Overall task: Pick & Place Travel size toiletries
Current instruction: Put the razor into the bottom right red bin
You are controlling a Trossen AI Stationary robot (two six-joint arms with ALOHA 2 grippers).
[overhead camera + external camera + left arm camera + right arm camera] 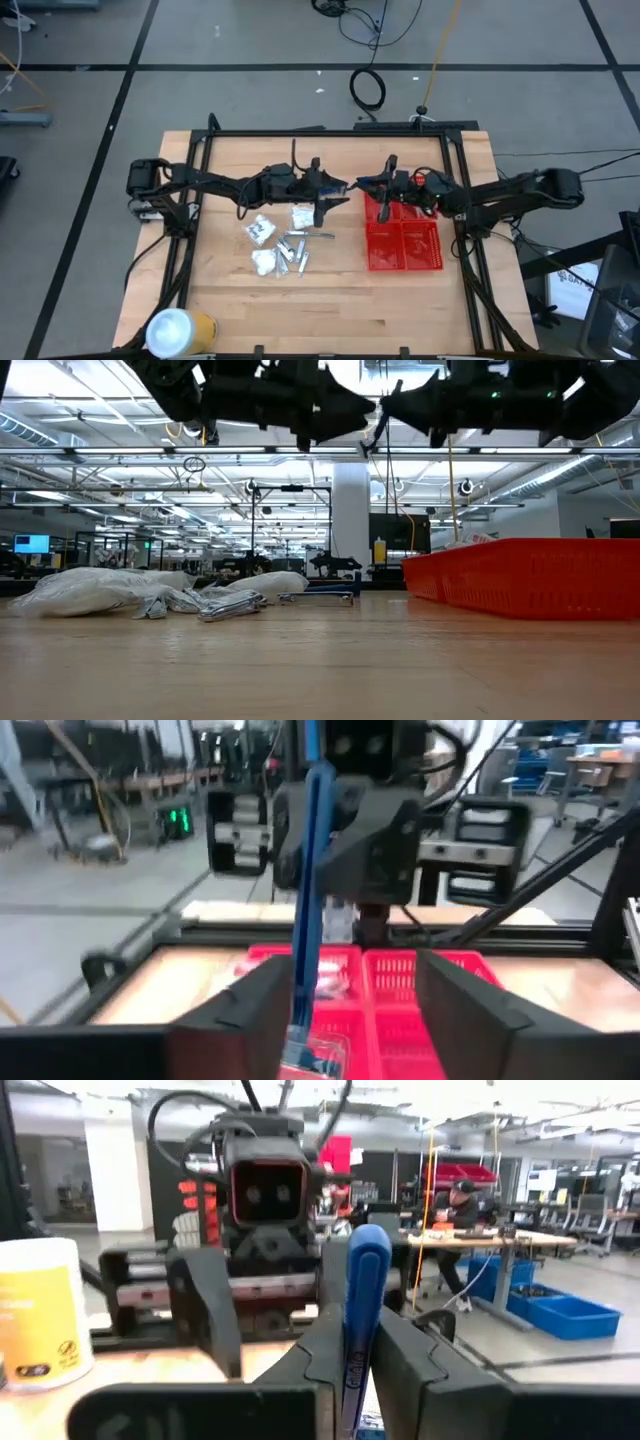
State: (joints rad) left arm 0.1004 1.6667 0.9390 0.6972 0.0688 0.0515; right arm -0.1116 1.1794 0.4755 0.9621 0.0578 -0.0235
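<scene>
A blue-handled toothbrush (365, 1305) hangs upright in the air between my two grippers, above the left rim of the red basket (403, 245). My right gripper (360, 1365) is shut on it. My left gripper (355, 1020) faces it from the table's left and is open. Its fingers stand on either side of the blue handle (308, 920), which is close to one finger; I cannot tell if they touch. The other toiletries (280, 245), white packets and silver tubes, lie on the table left of the basket. My right gripper pinches the toothbrush's blue handle (352, 1380) between its two fingers, below the handle's rounded top end (368, 1250). The fingers come level from the table's right side and lie across the handle. The toothbrush stands upright, lifted clear, with its wrapped lower end (312, 1055) above the basket.
The red basket (540, 575) has several compartments and stands right of centre. A white-and-yellow tub (180, 330) stands at the table's near left corner. A black frame (330, 133) borders the table. A person sits at a desk in the room beyond.
</scene>
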